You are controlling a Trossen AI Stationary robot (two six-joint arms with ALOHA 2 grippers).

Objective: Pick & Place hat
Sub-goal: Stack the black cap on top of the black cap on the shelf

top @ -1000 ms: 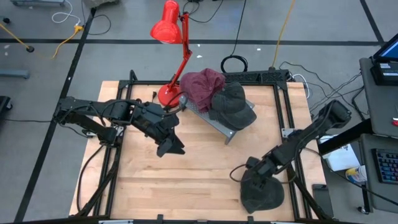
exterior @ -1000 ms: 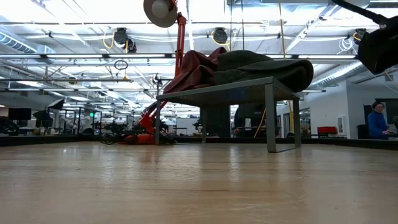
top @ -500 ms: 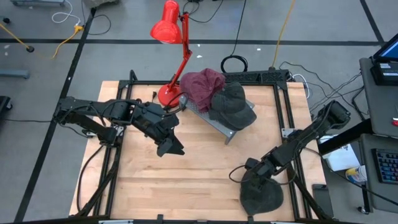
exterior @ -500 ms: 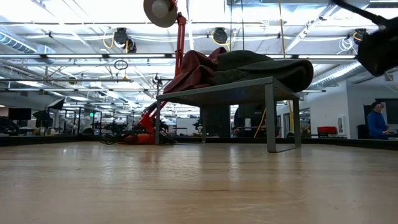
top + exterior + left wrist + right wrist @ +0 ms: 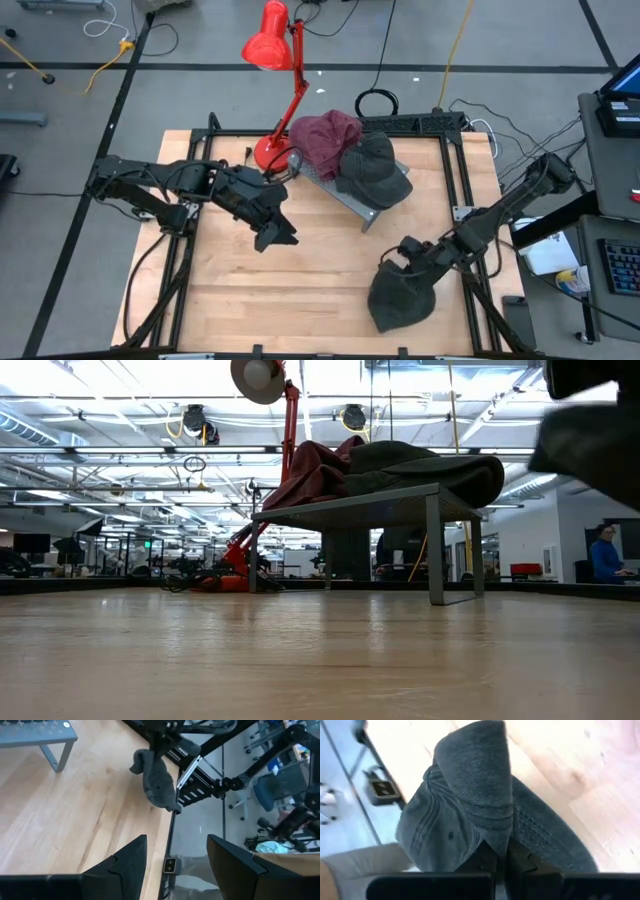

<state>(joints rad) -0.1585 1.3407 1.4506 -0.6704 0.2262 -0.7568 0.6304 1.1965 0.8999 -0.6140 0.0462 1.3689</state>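
Note:
A dark grey hat (image 5: 400, 297) hangs from my right gripper (image 5: 405, 260), which is shut on it over the table's near right part. The left wrist view shows the hat (image 5: 158, 776) dangling above the wood, and the right wrist view shows it (image 5: 470, 810) filling the picture past my fingers. My left gripper (image 5: 276, 238) stands open above the table's middle left, with nothing between its fingers (image 5: 131, 864). My right gripper pinches a raised fold of the hat's cloth (image 5: 496, 836) between its two fingers (image 5: 487, 857), coming from above and slanting down. The hat hangs slack below the fingers, and in the low view its blurred shape (image 5: 592, 435) is well above the table top.
A grey metal stand (image 5: 362, 208) at the far middle carries a maroon hat (image 5: 322, 135) and a dark green hat (image 5: 374, 165). A red desk lamp (image 5: 272, 48) rises beside it. Black frame rails (image 5: 478, 290) run along the table's right edge.
My right gripper has taken hold of the grey hat, risen and tipped. The hat, which lay flat near the table's near right corner, now hangs lifted below the fingers and has shifted a little toward the table's left.

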